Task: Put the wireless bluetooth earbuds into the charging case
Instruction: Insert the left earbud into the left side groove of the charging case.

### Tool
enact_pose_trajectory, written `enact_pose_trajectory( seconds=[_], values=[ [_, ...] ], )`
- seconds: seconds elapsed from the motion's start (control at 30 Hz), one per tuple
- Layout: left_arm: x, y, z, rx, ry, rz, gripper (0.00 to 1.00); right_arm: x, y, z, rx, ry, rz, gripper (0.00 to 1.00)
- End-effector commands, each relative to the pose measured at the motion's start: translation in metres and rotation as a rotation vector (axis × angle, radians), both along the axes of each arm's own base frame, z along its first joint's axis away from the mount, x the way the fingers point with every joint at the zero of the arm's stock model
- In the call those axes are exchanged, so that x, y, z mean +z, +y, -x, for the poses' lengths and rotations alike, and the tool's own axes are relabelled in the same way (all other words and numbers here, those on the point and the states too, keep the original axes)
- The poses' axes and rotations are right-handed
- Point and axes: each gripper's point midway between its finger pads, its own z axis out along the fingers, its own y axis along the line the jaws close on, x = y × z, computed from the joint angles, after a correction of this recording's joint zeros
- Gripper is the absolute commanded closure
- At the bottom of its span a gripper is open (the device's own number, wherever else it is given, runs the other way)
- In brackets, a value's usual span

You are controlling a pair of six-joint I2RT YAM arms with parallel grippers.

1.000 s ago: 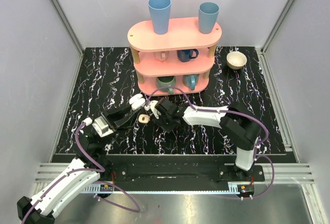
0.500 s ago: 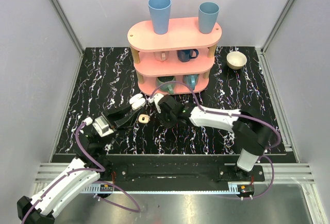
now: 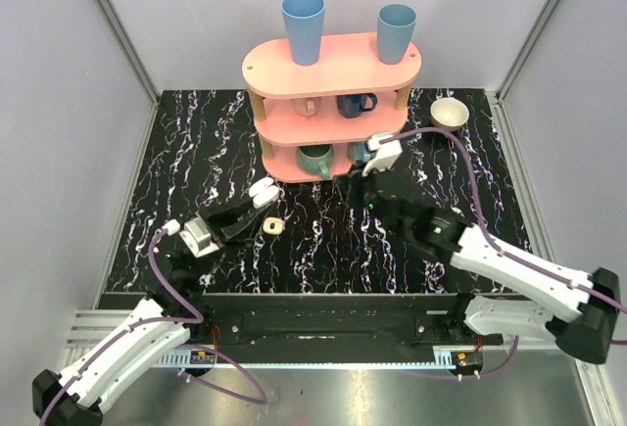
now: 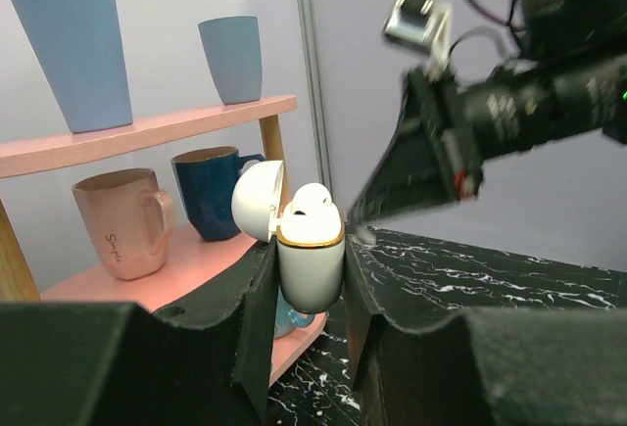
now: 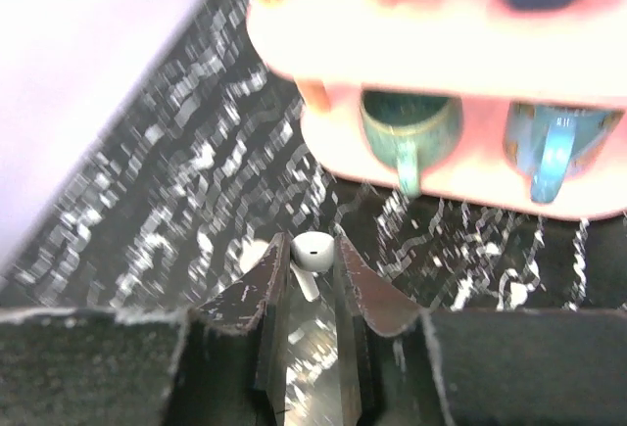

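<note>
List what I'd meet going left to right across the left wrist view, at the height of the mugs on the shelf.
pink mug → navy mug → charging case, lid open → right pincer, shut on an earbud.

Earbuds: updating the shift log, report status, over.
Left tool shut on charging case, lid open, first earbud seated. Right tool shut on second earbud, up by shelf. Small beige piece on table beside case.
</note>
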Motion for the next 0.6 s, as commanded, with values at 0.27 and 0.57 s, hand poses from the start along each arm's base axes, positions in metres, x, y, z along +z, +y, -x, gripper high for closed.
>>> enact_pose_trajectory(
  seconds=[0.27, 0.57],
  values=[
    [0.024, -0.006, -0.005, -0.010, -0.052, 0.052, 1.00, 0.155, 0.015, 0.044, 0.095, -0.299, -0.545, 0.79],
    [0.026, -0.008, -0.008, -0.022, -0.065, 0.090, 1.00, 0.178, 0.060, 0.086, 0.235, -0.451, -0.611, 0.77]
  ],
)
